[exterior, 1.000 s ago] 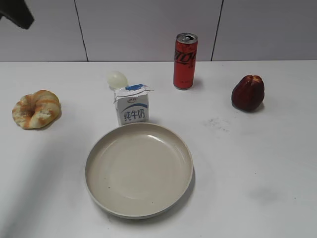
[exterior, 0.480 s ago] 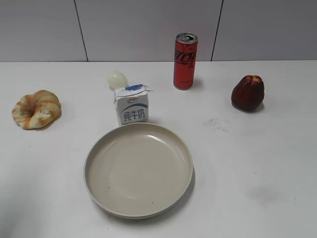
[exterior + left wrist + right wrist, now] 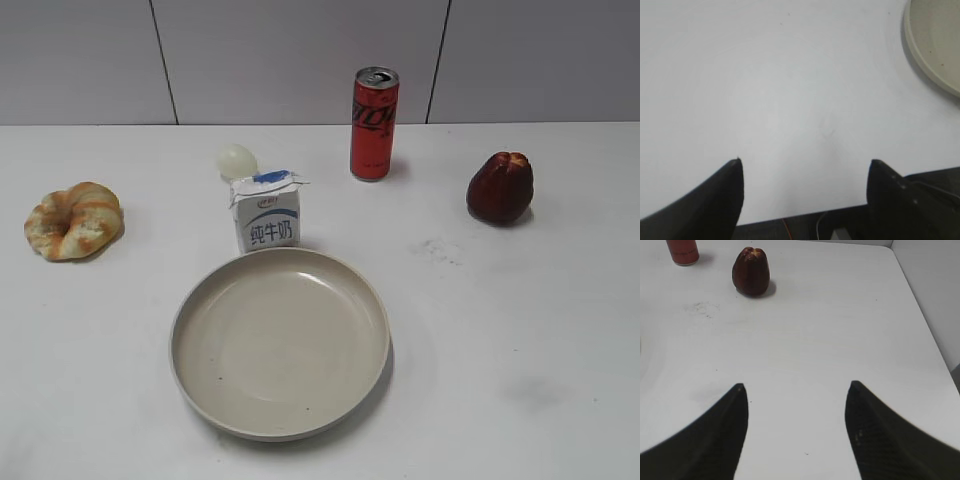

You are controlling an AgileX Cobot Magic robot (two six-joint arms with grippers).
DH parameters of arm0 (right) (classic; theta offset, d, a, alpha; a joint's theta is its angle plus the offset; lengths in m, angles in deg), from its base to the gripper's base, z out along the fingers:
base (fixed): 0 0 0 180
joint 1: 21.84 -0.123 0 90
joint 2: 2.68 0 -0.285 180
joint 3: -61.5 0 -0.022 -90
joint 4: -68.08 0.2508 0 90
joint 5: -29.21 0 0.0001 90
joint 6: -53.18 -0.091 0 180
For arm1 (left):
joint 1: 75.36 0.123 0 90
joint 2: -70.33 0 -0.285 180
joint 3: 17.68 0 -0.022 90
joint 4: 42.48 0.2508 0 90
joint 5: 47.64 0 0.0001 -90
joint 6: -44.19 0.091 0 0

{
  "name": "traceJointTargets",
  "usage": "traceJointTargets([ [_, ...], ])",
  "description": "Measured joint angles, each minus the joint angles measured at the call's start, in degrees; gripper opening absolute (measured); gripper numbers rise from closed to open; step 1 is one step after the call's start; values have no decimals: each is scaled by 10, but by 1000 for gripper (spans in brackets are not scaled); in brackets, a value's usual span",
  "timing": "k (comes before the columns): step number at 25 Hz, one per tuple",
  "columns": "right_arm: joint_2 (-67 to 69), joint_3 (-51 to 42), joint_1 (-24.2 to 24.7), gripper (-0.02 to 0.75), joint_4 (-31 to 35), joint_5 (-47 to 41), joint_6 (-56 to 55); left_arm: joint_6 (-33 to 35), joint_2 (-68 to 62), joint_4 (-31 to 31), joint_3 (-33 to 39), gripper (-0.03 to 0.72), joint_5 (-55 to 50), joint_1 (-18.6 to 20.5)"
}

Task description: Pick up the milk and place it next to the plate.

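The milk [image 3: 267, 213], a small white carton with a blue top and blue lettering, stands upright on the white table just behind the far rim of the plate [image 3: 280, 342], a large beige shallow plate. Neither gripper shows in the exterior view. My left gripper [image 3: 805, 162] is open and empty over bare table near the front edge, with the plate's rim [image 3: 920, 60] at the upper right of its view. My right gripper [image 3: 796, 386] is open and empty over bare table on the right side. The milk is out of both wrist views.
A tall red soda can [image 3: 374, 123] stands at the back, also in the right wrist view [image 3: 682, 251]. A dark red fruit [image 3: 500, 187] sits at the right, also in the right wrist view [image 3: 751, 271]. A croissant [image 3: 73, 220] lies at the left, and a pale egg-like ball [image 3: 237, 160] sits behind the milk.
A dark arm part at the top left of the exterior view has left the frame. The objects on the table have not moved.
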Motion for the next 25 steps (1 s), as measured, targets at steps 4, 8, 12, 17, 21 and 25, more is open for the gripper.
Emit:
traceJointTargets([
  [4, 0, 0, 0, 466, 0, 0, 0, -2, 115, 15, 29, 577, 4, 0],
  [8, 0, 0, 0, 466, 0, 0, 0, -14, 182, 34, 30, 577, 4, 0],
  [12, 0, 0, 0, 466, 0, 0, 0, -21, 208, 40, 30, 568, 4, 0],
  [17, 0, 0, 0, 466, 0, 0, 0, -24, 234, 44, 30, 559, 4, 0],
  [21, 0, 0, 0, 466, 0, 0, 0, -25, 266, 45, 31, 558, 5, 0],
  [25, 0, 0, 0, 466, 0, 0, 0, -27, 292, 52, 31, 554, 4, 0],
])
